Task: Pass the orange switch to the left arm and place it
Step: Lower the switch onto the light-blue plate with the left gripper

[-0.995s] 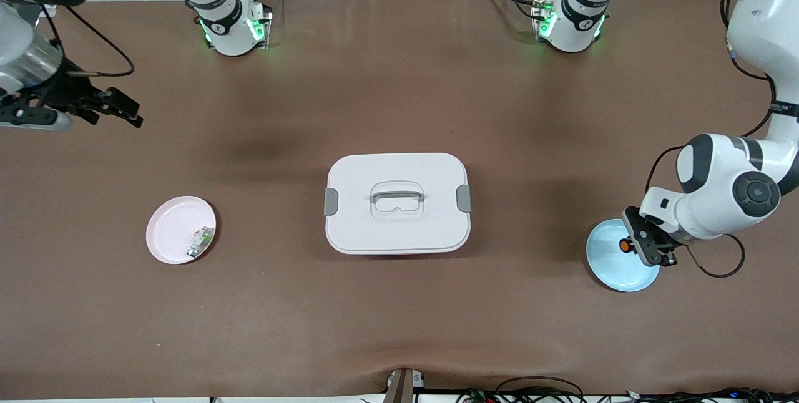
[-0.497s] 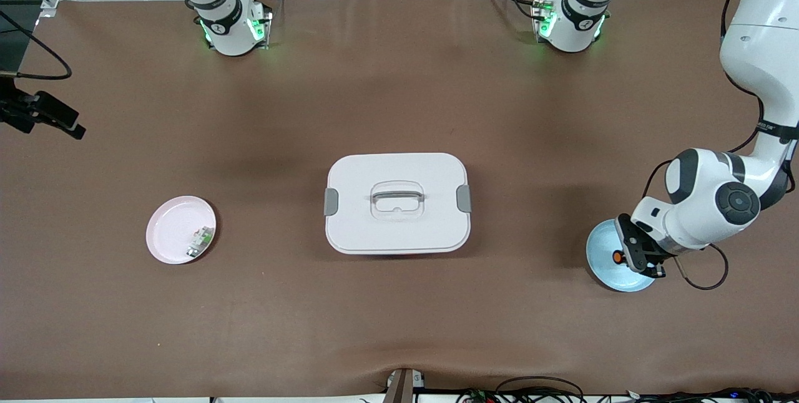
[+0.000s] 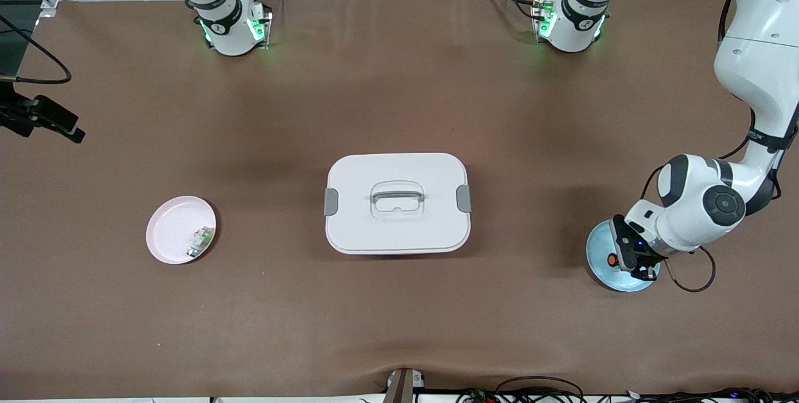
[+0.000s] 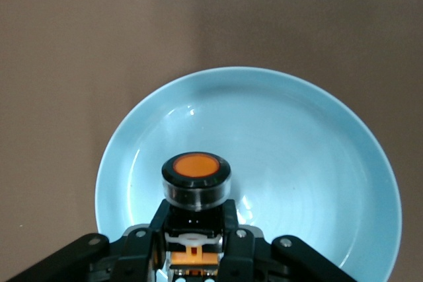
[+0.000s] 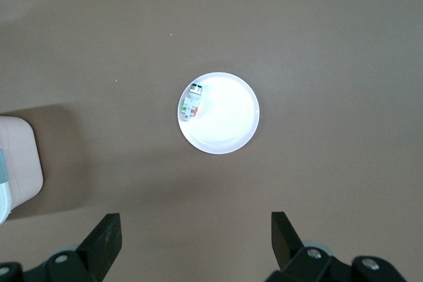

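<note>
At the right arm's end of the table, the right gripper (image 5: 192,242) waits high up with its jaws spread wide and empty, looking down on the pink plate (image 3: 168,234) and the small green-and-white component (image 3: 201,241) lying at that plate's rim. In the middle of the table sits the box (image 3: 397,202), lid latched, well apart from both plates and squarely between them. At the left arm's end, the left gripper (image 3: 626,259) is low over the blue plate (image 3: 599,253), its jaws closed narrow on the black body of the orange switch (image 4: 196,177); the orange cap points out past the fingertips over the plate's middle. Whether the switch touches the plate cannot be told. The step in hand looks like the put-down at the end of the transfer, so little of the task remains. To do it well, the left arm should set the switch down on the blue plate before opening its grip, since the part is tiny and round and could twist or slip. It should then back away from the blue plate, leaving the switch there. The right gripper need not take the switch.
</note>
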You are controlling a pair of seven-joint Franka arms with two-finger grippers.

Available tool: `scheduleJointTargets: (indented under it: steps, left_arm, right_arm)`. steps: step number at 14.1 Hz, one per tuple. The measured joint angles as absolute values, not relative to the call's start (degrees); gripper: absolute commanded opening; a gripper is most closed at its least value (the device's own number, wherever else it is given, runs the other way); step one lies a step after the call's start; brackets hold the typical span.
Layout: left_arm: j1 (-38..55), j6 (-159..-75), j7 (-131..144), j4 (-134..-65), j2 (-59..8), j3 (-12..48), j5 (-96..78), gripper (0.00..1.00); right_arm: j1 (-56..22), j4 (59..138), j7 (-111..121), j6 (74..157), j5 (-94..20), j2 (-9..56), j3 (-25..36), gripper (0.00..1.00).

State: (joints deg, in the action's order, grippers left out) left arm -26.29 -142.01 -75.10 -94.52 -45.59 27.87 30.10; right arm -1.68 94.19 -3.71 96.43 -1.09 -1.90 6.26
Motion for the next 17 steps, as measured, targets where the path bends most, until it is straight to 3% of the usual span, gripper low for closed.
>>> scheduleJointTargets:
  steps: [1,3,5,10,13,17]
  left_arm:
    - [-26.29,-142.04,-75.18,-94.51,-45.59,27.87,30.27,0.27]
    - [-26.29,-142.06,-75.26,-94.43,-45.59,27.87,30.28,0.52]
    - [-26.29,-142.06,-75.28,-94.40,-45.59,27.86,30.28,1.00]
    - [-26.35,-142.15,-75.29,-94.04,-45.59,27.86,30.28,1.00]
    - [-26.39,-141.72,-74.90,-93.20,-45.35,28.45,28.70,1.00]
    - [-26.37,-134.86,-73.84,-91.26,-43.53,29.96,23.00,1.00]
  right_arm:
    - [-1.68,94.19,-3.71,96.43,-1.10,-1.80,6.23,1.00]
    - [-1.68,94.18,-3.72,96.43,-1.12,-1.66,6.19,1.00]
    - [-1.68,94.18,-3.72,96.43,-1.13,-1.51,6.17,1.00]
    - [-0.87,94.17,-3.72,96.43,-1.14,-1.14,5.46,1.00]
    - [2.56,94.15,-3.72,96.43,-1.15,-1.10,1.51,1.00]
    - [3.17,94.15,-3.72,96.43,-1.15,-0.80,-0.09,1.00]
